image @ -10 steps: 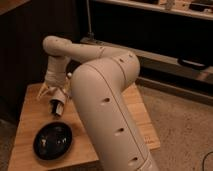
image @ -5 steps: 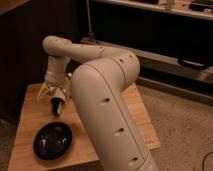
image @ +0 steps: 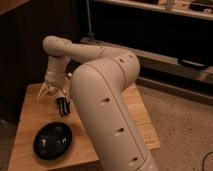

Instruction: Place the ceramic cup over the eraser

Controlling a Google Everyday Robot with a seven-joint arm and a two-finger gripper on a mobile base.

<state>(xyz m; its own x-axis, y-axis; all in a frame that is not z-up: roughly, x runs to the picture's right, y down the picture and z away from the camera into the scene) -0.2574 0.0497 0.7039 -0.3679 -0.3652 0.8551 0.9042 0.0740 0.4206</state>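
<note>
Camera view, gripper [image: 62, 106] above table [image: 30, 120], cup hidden.

On your light wooden worktop [image: 35, 117] a black round pan [image: 53, 141] sits at the near left corner. The gripper [image: 62, 106] hangs just beyond the pan.

- My arm [image: 107, 95] is creamy off-white, marked with small dark oval slots along its near side.
- My gripper [image: 62, 104], over the table's far left, has pale fingers under a pale tan wrist piece.
- The table [image: 30, 125] is light honey-coloured wood with faint grain.
- The pan [image: 53, 141], near left, is glossy black with pale glints.
- The floor [image: 180, 130], right, is speckled grey-brown.
- The far wall [image: 25, 45] is dark brown.
</note>
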